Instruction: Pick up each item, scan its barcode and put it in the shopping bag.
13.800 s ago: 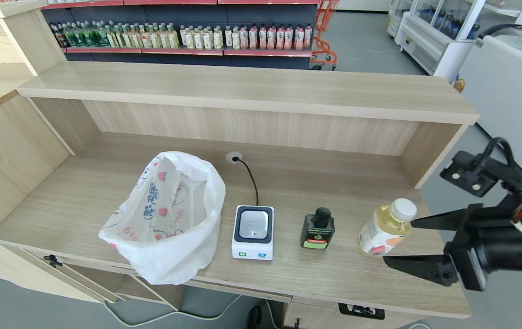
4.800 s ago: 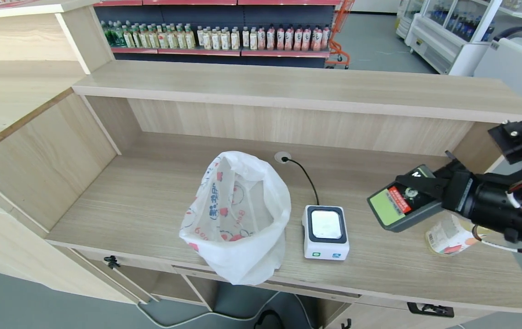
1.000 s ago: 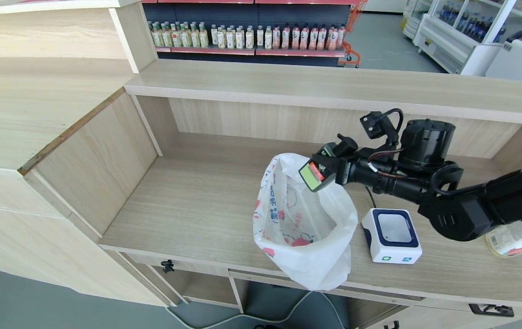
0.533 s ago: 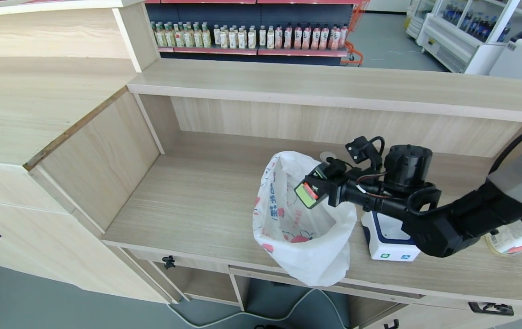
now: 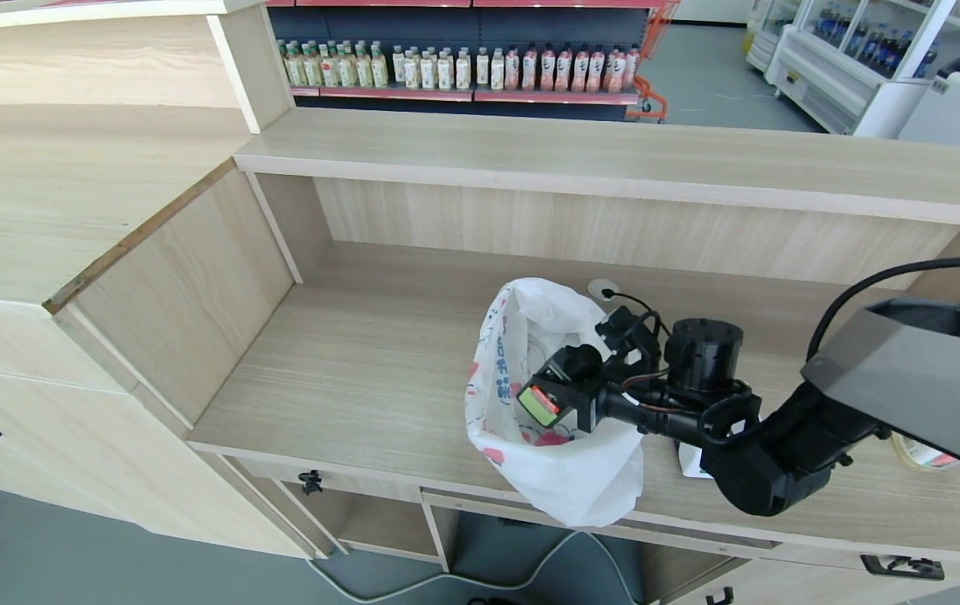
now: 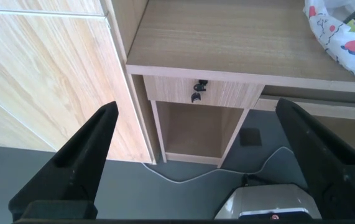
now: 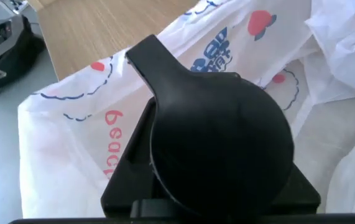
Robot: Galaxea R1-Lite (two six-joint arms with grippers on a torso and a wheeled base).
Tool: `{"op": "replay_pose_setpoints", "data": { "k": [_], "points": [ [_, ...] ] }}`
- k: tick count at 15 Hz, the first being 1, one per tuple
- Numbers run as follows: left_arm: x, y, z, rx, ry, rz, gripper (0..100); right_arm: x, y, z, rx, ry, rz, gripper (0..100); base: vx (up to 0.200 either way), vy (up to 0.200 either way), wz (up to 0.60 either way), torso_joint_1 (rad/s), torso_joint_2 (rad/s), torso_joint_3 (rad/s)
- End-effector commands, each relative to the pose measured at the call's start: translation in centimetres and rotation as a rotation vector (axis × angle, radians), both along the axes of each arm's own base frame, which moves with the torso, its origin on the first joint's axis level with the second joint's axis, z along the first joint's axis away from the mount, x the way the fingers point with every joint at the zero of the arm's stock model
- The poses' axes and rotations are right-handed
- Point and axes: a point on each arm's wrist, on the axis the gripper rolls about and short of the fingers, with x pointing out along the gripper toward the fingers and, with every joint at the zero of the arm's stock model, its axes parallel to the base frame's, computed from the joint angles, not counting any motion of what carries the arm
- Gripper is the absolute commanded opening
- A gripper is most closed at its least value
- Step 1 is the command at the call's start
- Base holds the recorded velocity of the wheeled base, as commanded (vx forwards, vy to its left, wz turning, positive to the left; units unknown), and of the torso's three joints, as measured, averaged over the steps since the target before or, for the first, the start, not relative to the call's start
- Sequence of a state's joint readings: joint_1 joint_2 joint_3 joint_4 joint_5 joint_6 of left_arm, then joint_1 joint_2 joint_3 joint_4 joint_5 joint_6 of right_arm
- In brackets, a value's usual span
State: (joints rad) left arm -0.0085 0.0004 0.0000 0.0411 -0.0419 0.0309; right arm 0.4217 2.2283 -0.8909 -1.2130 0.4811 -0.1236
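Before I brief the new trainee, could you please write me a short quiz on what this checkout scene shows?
1. True or false: the right gripper is shut on the black bottle.
2. Multiple choice: the label on that bottle's base end is A blue, B green and red, C plain white.
3. Fill in: the bottle is held at the mouth of the ___.
Key: 1 true; 2 B; 3 shopping bag.

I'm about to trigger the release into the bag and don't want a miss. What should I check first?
1. The right gripper is shut on the black bottle: ok.
2. The bottle is inside the shopping bag mouth: ok.
3. The bag stands open on the counter: ok.
4. Barcode scanned: cannot tell.
5. The left gripper is away from the bag: ok.
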Motion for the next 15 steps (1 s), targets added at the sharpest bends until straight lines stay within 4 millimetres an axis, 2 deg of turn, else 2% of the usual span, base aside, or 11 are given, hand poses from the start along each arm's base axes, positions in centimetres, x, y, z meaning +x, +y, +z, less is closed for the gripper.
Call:
{"op": "replay_pose_setpoints", "data": {
  "k": [1,3,6,7,9,10,11,13,14,15],
  "points": [
    [0.0,0.0,0.0,0.0,0.0,0.0,100,0.2,0.3,-2.1,-0.035,0.03,0.008,0,0.0,0.0,0.0,0.0,0.0,0.0],
    [0.0,0.0,0.0,0.0,0.0,-0.002,100,0.4,0.3,-2.9,-0.069,0.015,0.012,0,0.0,0.0,0.0,0.0,0.0,0.0],
    [0.0,0.0,0.0,0.0,0.0,0.0,100,0.4,0.2,-3.3,-0.101,-0.01,0.014,0,0.0,0.0,0.0,0.0,0.0,0.0],
    [0.0,0.0,0.0,0.0,0.0,0.0,100,0.5,0.2,-3.3,-0.113,-0.027,0.018,100,0.0,0.0,0.0,0.0,0.0,0.0],
    [0.0,0.0,0.0,0.0,0.0,0.0,100,0.2,-0.3,-2.9,-0.117,-0.034,0.008,100,0.0,0.0,0.0,0.0,0.0,0.0],
    [0.0,0.0,0.0,0.0,0.0,0.0,100,0.1,-0.9,-2.1,-0.107,-0.04,-0.007,100,0.0,0.0,0.0,0.0,0.0,0.0],
    [0.0,0.0,0.0,0.0,0.0,-0.002,100,0.0,-1.8,-0.6,-0.067,-0.032,-0.03,100,0.0,0.0,0.0,0.0,0.0,0.0],
    [0.0,0.0,0.0,0.0,0.0,0.0,100,-1.4,-2.9,2.3,0.046,0.039,-0.061,100,0.0,0.0,0.0,0.0,0.0,0.0],
    [0.0,0.0,0.0,0.0,0.0,0.0,100,-1.7,-3.3,3.2,0.069,0.04,-0.071,100,0.0,0.0,0.0,0.0,0.0,0.0],
    [0.0,0.0,0.0,0.0,0.0,-0.002,100,-2.8,-4.3,5.4,0.111,0.032,-0.088,100,0.0,0.0,0.0,0.0,0.0,0.0]
  ]
}}
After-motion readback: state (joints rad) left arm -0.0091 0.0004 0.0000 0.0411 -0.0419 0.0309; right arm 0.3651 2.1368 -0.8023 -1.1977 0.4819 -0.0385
